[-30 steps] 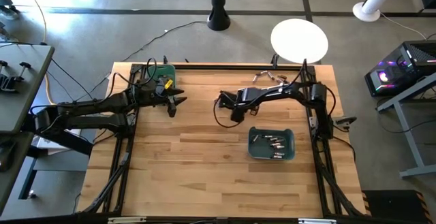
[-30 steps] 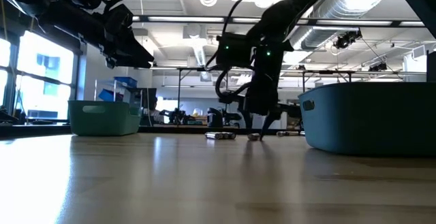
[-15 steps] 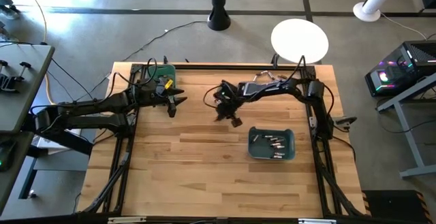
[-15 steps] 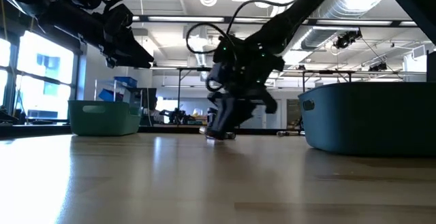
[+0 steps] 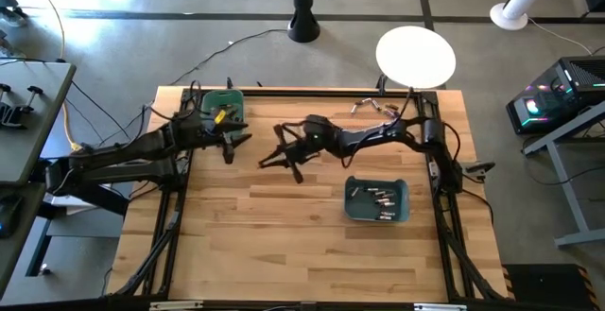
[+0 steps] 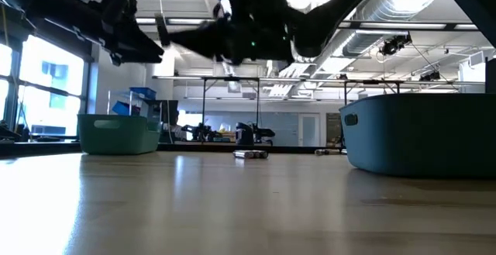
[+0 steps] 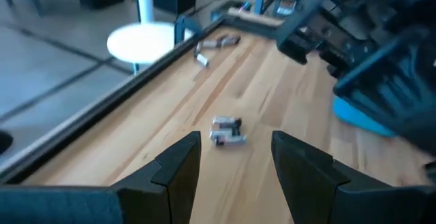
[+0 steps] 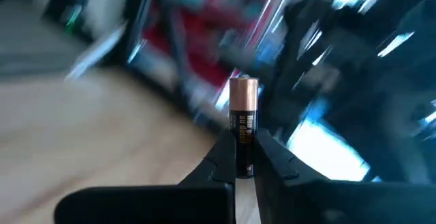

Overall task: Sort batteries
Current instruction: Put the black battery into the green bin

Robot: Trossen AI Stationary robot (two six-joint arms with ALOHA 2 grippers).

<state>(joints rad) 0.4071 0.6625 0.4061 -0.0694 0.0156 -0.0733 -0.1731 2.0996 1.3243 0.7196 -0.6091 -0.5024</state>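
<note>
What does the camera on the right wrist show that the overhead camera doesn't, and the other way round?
Only the right wrist view shows what the right gripper holds: a battery with a copper-brown top and dark body, pinched upright between its fingers.

Only the high view shows the layout: the right gripper above the middle of the table, the left gripper near the green bin, the teal bin holding batteries, and loose batteries by the far edge.

Both show the right gripper and the wooden tabletop.

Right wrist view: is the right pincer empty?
No, the right pincer is shut on a battery standing upright between its fingers.
</note>
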